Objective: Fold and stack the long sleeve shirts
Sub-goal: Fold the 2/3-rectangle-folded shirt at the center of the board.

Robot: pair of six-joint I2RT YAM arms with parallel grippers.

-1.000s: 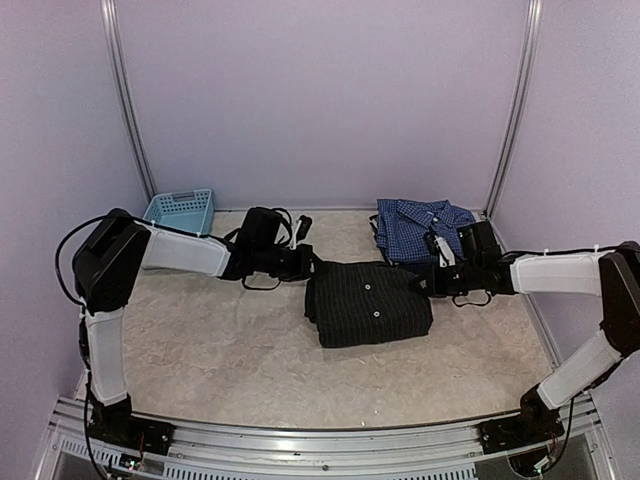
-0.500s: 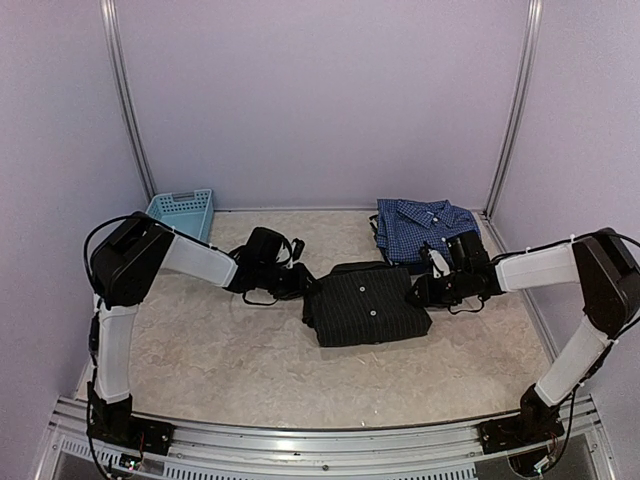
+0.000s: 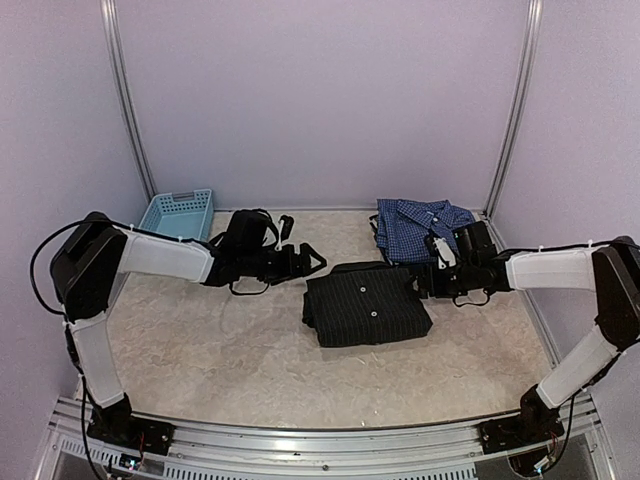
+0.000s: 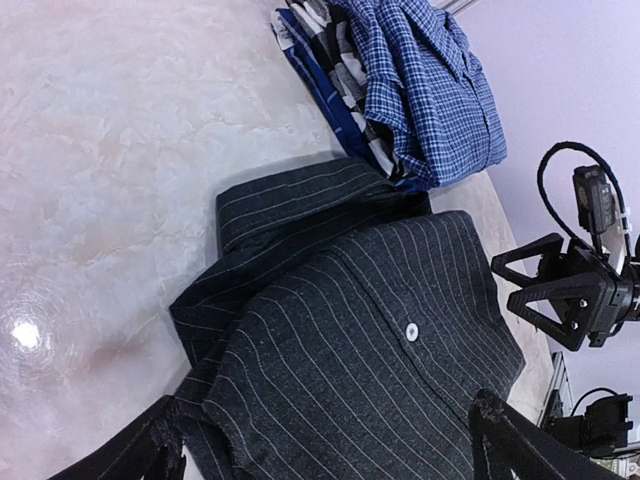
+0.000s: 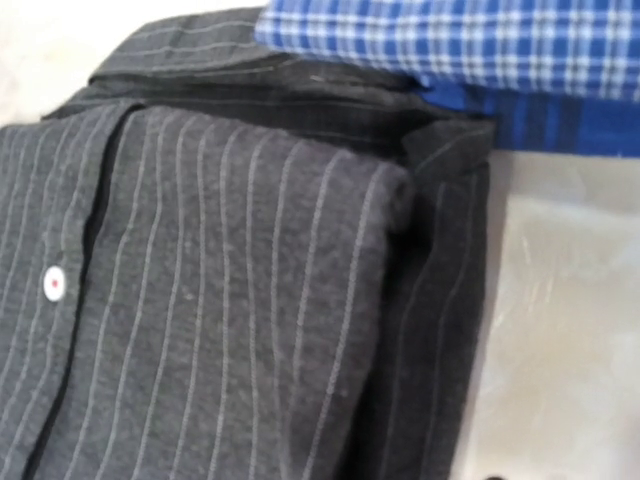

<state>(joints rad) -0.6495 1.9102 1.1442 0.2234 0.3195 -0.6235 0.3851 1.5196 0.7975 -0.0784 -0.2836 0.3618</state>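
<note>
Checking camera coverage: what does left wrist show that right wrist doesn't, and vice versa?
Left wrist only: the right gripper, open just off the far side of the black pinstriped shirt; the left gripper, open wide; and most of the folded shirt's outline. Right wrist only: a close look at the layered folds along one edge of that shirt. Both: that shirt, one white button on it, and the blue check shirt right by its collar end.

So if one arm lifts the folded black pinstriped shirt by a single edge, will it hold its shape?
Probably not: the black pinstriped shirt is soft cloth folded in loose layers, so it would likely droop and unfold. Pushed across the smooth table, it may bunch rather than slide whole.
</note>
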